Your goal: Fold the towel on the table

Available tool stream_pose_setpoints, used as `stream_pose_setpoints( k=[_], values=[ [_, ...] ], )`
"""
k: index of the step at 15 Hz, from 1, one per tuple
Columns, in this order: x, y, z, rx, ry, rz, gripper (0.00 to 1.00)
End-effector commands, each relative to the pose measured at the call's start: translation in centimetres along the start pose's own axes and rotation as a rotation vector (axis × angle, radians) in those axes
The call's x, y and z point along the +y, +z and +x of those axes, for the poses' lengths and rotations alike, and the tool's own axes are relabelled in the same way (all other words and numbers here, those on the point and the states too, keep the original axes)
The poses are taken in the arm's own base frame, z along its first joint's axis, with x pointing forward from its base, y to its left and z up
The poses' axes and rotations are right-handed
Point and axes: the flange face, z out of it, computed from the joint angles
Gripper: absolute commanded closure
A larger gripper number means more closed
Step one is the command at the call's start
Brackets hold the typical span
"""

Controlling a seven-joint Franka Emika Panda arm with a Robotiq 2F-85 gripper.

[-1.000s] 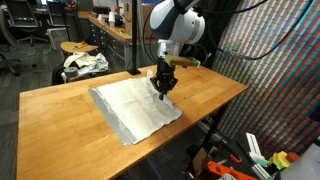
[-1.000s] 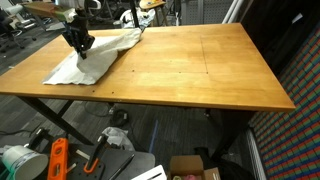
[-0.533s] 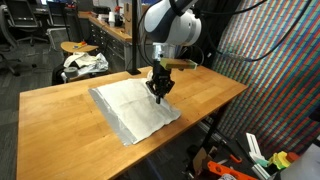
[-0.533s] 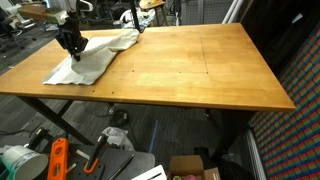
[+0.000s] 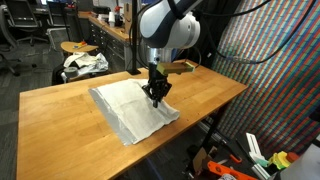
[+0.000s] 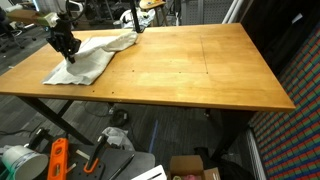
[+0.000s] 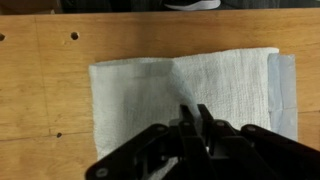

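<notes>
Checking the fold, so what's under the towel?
The towel lies on the wooden table, bare wood showing around it. In the wrist view a lower layer peeks out along one edge. Anything beneath the cloth is covered; the gripper hides part.

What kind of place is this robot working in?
Probably a lab or workshop: a long wooden workbench behind, orange tools on a small dark stand, and a large wooden table.

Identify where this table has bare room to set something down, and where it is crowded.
The widest bare patch is the wood between the towel and the far edge of the table. A smaller strip borders the towel's other side. Crowded: the middle of the towel's folded-over edge, where the end effector grips it.
</notes>
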Motion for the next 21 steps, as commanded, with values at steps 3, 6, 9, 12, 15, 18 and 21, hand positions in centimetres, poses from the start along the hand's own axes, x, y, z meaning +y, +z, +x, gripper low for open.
stream_pose_setpoints(
  k=[3,6,9,12,15,18,21],
  values=[
    [-2.1,-0.4,-1.7,0.055,-0.026,-0.047,0.87],
    [-3.2,-0.2,-1.9,0.064,-0.034,-0.056,0.86],
    [-4.4,0.1,-1.7,0.067,-0.021,-0.059,0.87],
    [-5.5,0.2,-1.4,0.071,0.001,-0.057,0.87],
    [-6.4,0.4,-1.3,0.07,0.02,-0.057,0.87],
    [-7.0,0.6,-1.3,0.076,0.031,-0.058,0.87],
    [-7.5,1.0,-1.4,0.083,0.036,-0.061,0.86]
  ],
)
